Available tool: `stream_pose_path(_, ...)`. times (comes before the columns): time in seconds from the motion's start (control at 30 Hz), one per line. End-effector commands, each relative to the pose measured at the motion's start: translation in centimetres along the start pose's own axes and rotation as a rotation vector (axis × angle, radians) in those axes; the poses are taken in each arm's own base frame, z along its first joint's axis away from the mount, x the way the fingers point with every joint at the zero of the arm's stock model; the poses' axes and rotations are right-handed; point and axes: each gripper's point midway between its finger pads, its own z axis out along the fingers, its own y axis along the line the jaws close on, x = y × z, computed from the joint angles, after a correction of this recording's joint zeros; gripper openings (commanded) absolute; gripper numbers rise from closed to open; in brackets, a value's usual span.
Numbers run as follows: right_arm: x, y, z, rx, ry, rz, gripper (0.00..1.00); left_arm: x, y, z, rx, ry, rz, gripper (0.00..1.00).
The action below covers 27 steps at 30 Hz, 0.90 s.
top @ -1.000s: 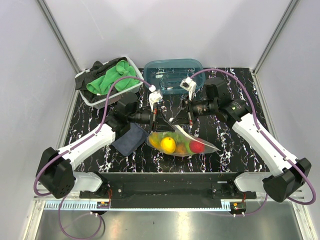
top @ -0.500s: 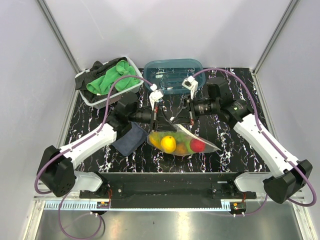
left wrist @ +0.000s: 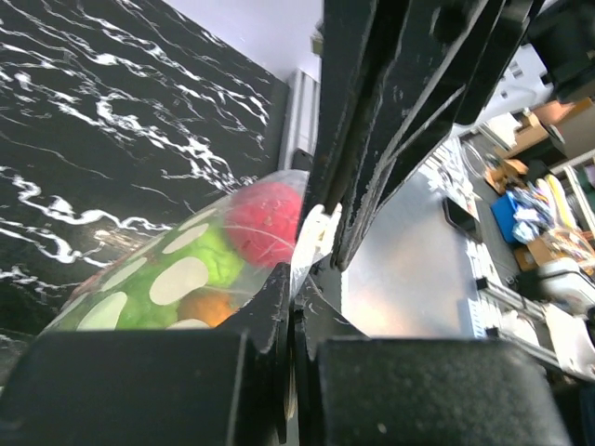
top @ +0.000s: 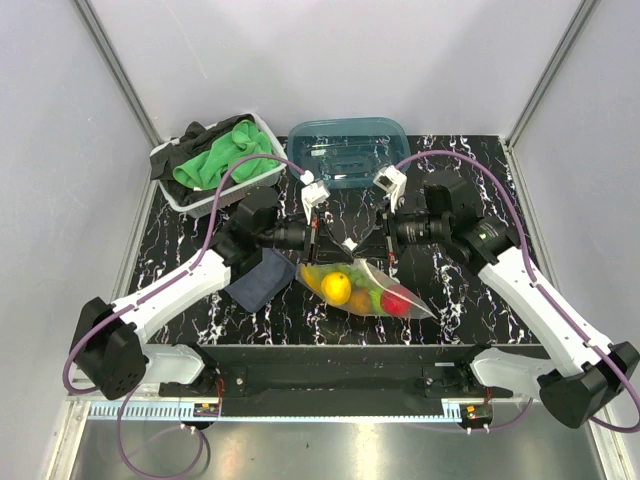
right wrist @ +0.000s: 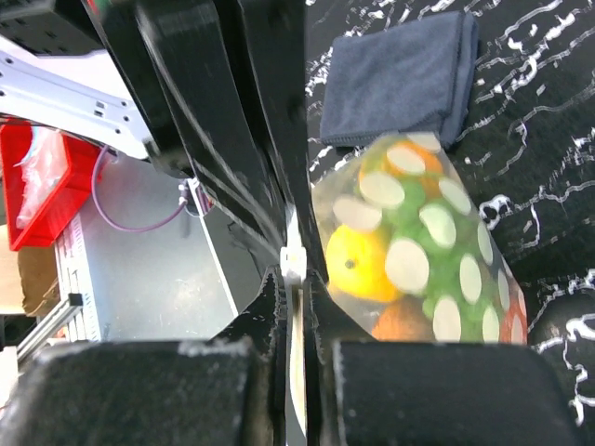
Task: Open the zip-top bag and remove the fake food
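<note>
**Left gripper** (left wrist: 291,290). Jaws are closed flat on a thin fold of film at the mouth edge of the zip-top bag (top: 362,287). Nothing else is held.

**Right gripper** (right wrist: 296,279). Jaws are closed in the same way on the same edge, just beside the left pinch and facing it. Whether each pinch holds a single lip or both layers cannot be told.

**Zip-top bag.** It is held up by its top edge over the middle of the table (top: 175,235), toward the near edge. The body sags down and to the right. Whether the lowest corner rests on the table cannot be told.

**Fake food** (top: 337,287). All of it is inside the bag, bunched at the bottom. Yellow, red, green and orange pieces can be seen.

**Step in hand (judged).** The zip is to be parted and nothing has been taken out yet. The two pinches are best drawn straight apart, square to the zip strip, slowly and at one height, with the jaws kept tight against the hanging load. Slack should be taken up before any force is applied. Should the film slide in the jaws, a deeper hold is advised.

**Surroundings.** A dark blue cloth (top: 258,280) lies flat just left of the bag. A teal tub (top: 345,150) stands at the far edge. A white basket of green cloth (top: 215,165) stands at the far left corner.
</note>
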Motion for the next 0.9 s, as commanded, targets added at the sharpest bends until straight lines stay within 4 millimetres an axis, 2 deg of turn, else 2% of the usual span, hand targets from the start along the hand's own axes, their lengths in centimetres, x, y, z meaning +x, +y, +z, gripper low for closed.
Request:
stream_pose_path(0.0, 1.6, 0.6, -1.4, 0.019, 0.010, 0.001, 0.00, -4.0, 0.3, -1.5, -0.096, -0.146, 0.058, 0.00)
stream_pose_path(0.23, 2.0, 1.6, -2.1, -0.003, -0.015, 0.027, 0.00, -6.3, 0.7, -1.6, -0.132, -0.238, 0.030, 0.00)
stream_pose_path(0.63, 6.5, -1.0, -3.4, 0.179, -0.015, 0.167, 0.00, -11.2, 2.7, -3.9, -0.267, -0.362, 0.005, 0.00)
stream_pose_path(0.77, 7.7, -1.6, -3.9, 0.216, -0.055, 0.207, 0.00, -11.9, 3.8, -4.8, -0.288, -0.371, -0.002, 0.00)
stream_pose_path(0.87, 8.8, -1.5, -4.1, 0.225, -0.052, 0.261, 0.00, -12.2, 5.5, -5.7, -0.332, -0.387, -0.017, 0.00)
